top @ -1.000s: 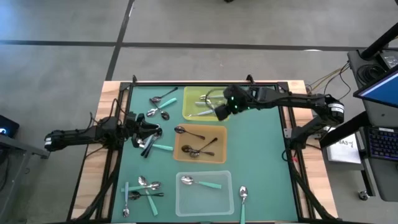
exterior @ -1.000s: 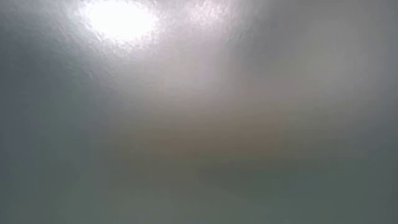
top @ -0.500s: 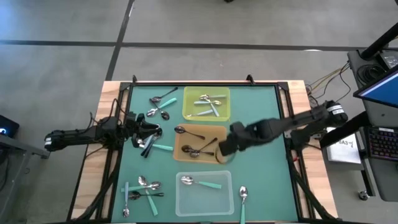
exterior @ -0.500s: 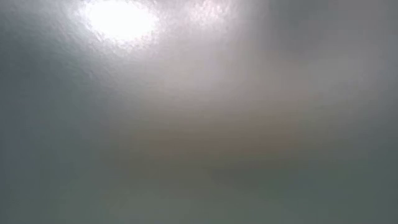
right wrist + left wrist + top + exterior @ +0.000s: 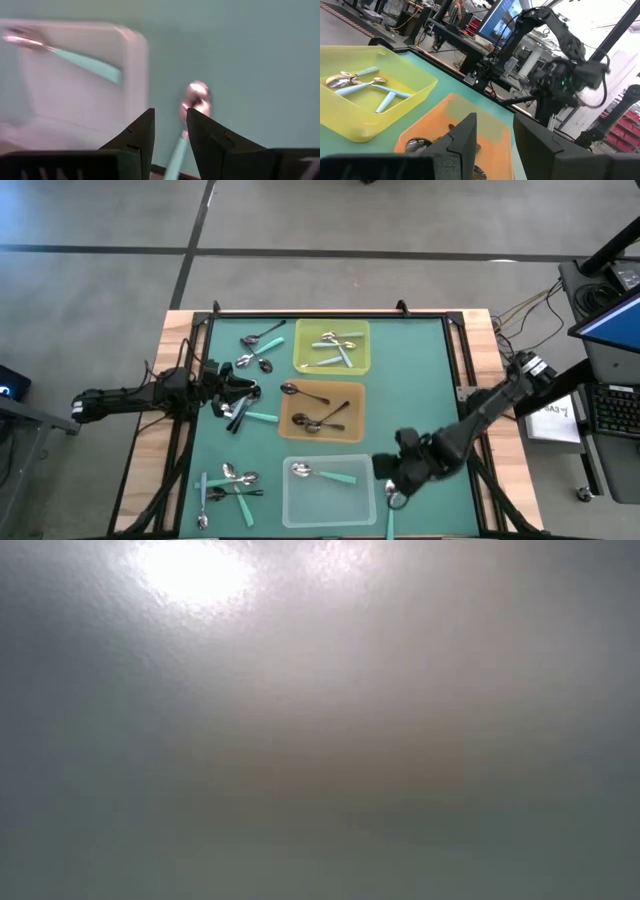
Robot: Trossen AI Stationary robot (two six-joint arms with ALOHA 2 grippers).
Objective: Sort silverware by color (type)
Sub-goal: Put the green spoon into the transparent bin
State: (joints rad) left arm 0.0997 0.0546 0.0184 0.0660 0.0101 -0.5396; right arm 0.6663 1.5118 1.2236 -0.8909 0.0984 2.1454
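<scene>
On the green mat seen from above, the right gripper (image 5: pixel 393 486) hangs at the near edge, just over a teal-handled spoon (image 5: pixel 390 502) lying beside the clear tray (image 5: pixel 329 490). That tray holds one teal spoon (image 5: pixel 322 473). The yellow tray (image 5: pixel 332 347) carries several teal-handled spoons, and the orange tray (image 5: pixel 322 412) holds dark spoons. Loose spoons lie in a far-left cluster (image 5: pixel 258 350) and a near-left cluster (image 5: pixel 230 483). The left gripper (image 5: pixel 238 394) is held well above the table at the mat's left side, over a few loose spoons beside the orange tray.

The low view shows only a grey haze with a bright glare.

In the left wrist view, the left gripper's fingers (image 5: pixel 465 137) stand apart with nothing between them, the yellow tray (image 5: pixel 410 102) and orange tray (image 5: pixel 445 117) ahead.

In the right wrist view, the right fingers (image 5: pixel 137 137) are parted and empty, the spoon's silver bowl (image 5: pixel 195 96) just beyond them, next to the clear tray (image 5: pixel 137 60).
</scene>
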